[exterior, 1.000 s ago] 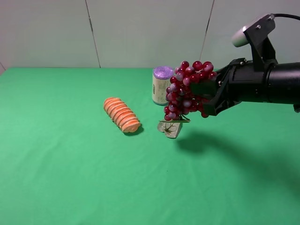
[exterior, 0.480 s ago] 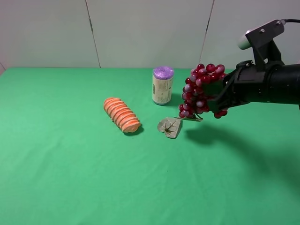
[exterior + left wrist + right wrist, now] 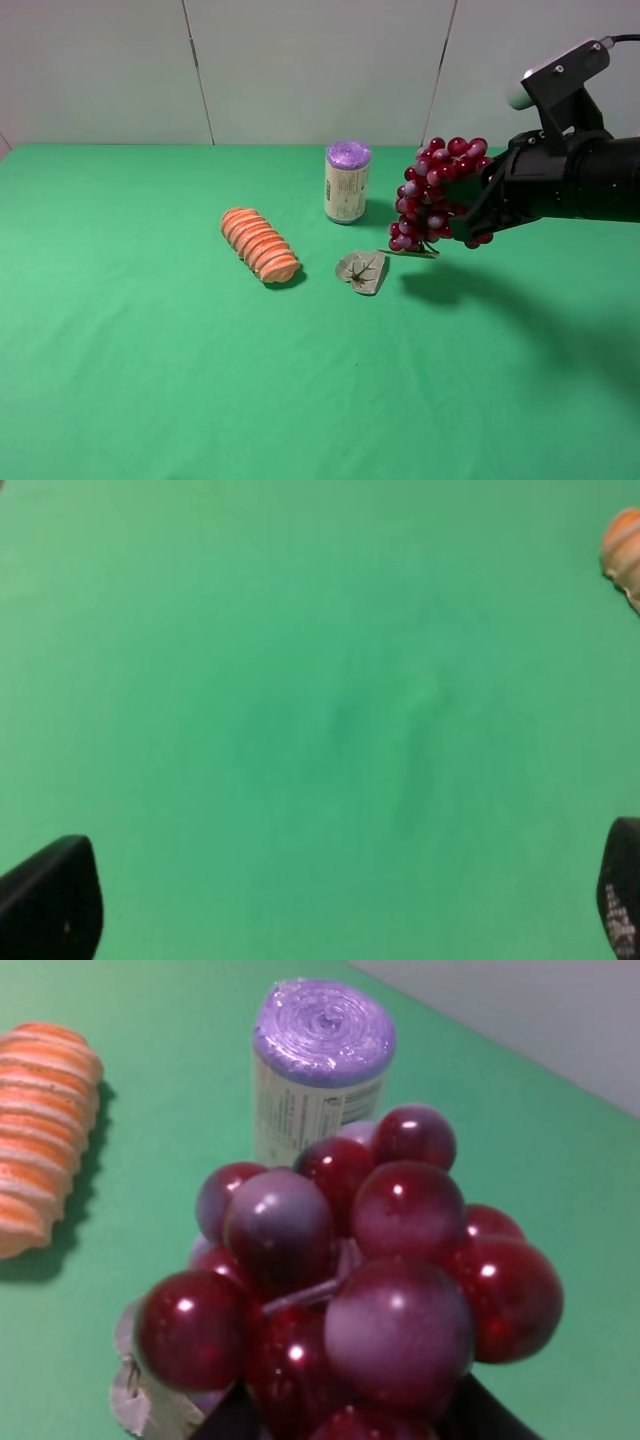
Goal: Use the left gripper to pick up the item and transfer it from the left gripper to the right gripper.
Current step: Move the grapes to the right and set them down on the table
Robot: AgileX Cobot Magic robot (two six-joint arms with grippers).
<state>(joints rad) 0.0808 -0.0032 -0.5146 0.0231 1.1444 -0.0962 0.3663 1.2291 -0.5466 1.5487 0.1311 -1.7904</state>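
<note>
The item, a bunch of glossy dark red and purple grapes (image 3: 437, 190), hangs above the table in my right gripper (image 3: 466, 208), which is shut on it. One leaf (image 3: 410, 252) still hangs under the bunch. A loose pale green leaf (image 3: 362, 270) lies flat on the cloth to the left of it. The right wrist view shows the grapes (image 3: 350, 1260) close up, with the black fingers (image 3: 232, 1422) below them. My left gripper (image 3: 330, 910) is open and empty over bare green cloth. It is out of the exterior high view.
A ribbed orange roll (image 3: 260, 243) lies left of centre, and its end shows in the left wrist view (image 3: 624, 542). A purple-topped can (image 3: 347, 182) stands behind the loose leaf and also shows in the right wrist view (image 3: 318, 1065). Green cloth (image 3: 150, 370) covers the table.
My right gripper has carried the grapes to the right, away from the can. The loose leaf has stayed on the cloth.
</note>
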